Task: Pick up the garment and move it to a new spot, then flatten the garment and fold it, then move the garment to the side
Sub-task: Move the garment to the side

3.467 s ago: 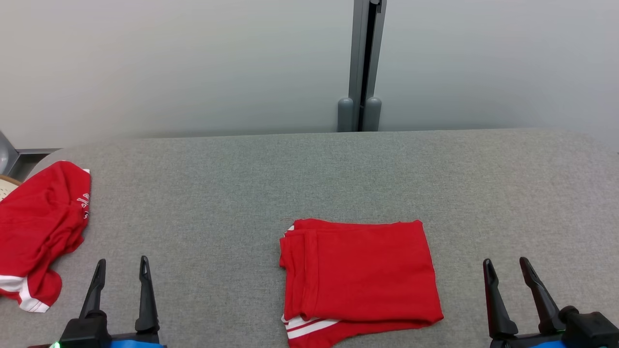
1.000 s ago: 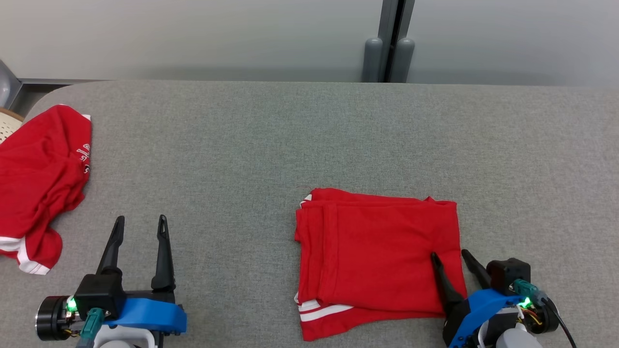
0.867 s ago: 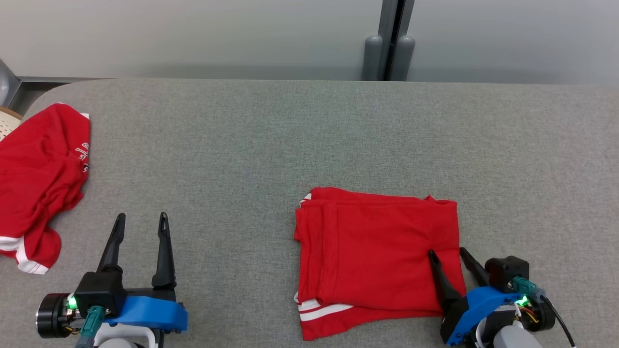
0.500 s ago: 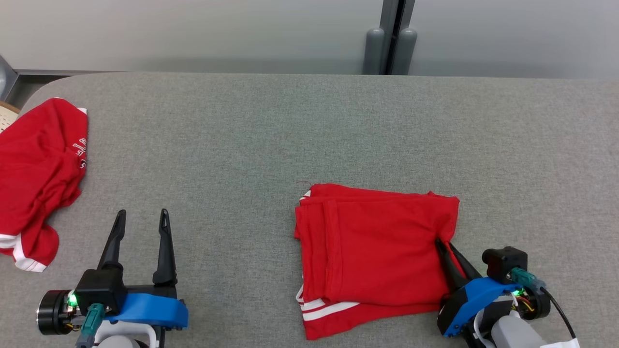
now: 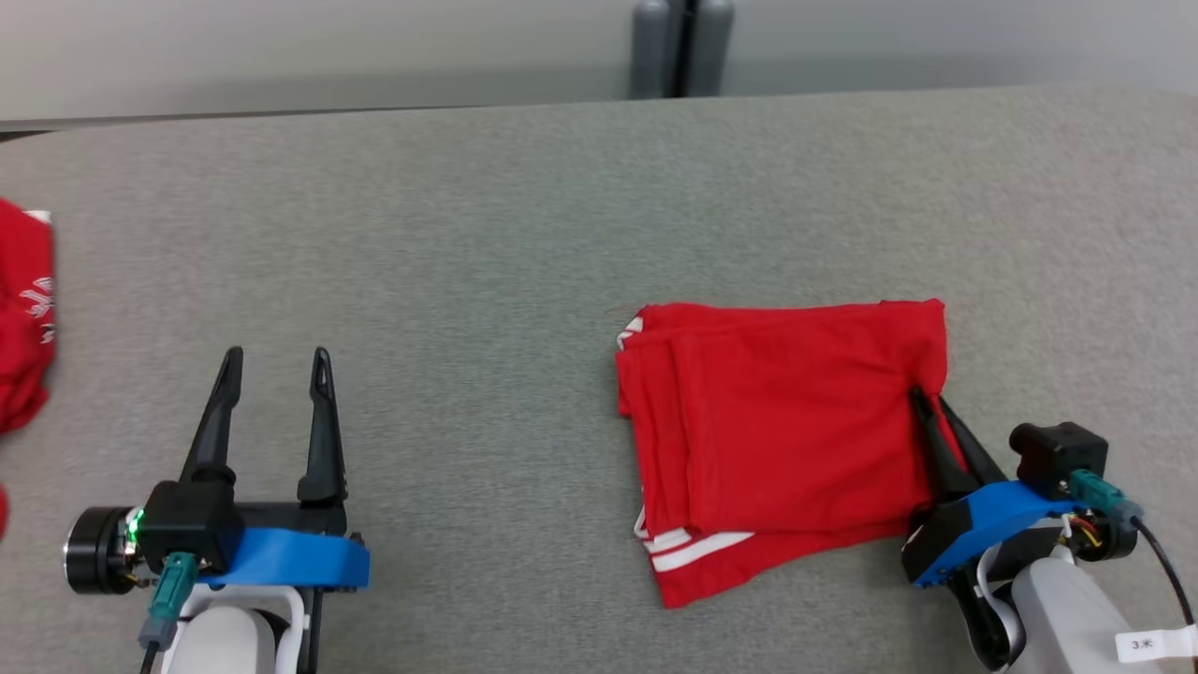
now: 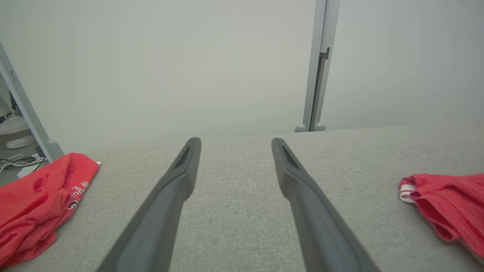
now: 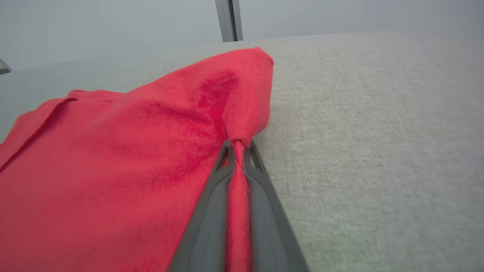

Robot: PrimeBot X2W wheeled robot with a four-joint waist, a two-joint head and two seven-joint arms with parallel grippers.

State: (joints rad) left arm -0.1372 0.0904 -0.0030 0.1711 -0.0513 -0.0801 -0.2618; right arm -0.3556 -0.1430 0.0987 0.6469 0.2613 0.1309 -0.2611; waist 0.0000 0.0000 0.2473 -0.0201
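Since a second ago the right gripper [image 5: 928, 401] has pinched shut on the right edge of the folded garment [image 5: 786, 421], puckering the cloth there. The grey table [image 5: 487, 262] carries the garment right of centre. A crumpled red cloth [image 5: 23, 318] lies at the far left. The left gripper [image 5: 276, 358] stands spread and empty at the near left.
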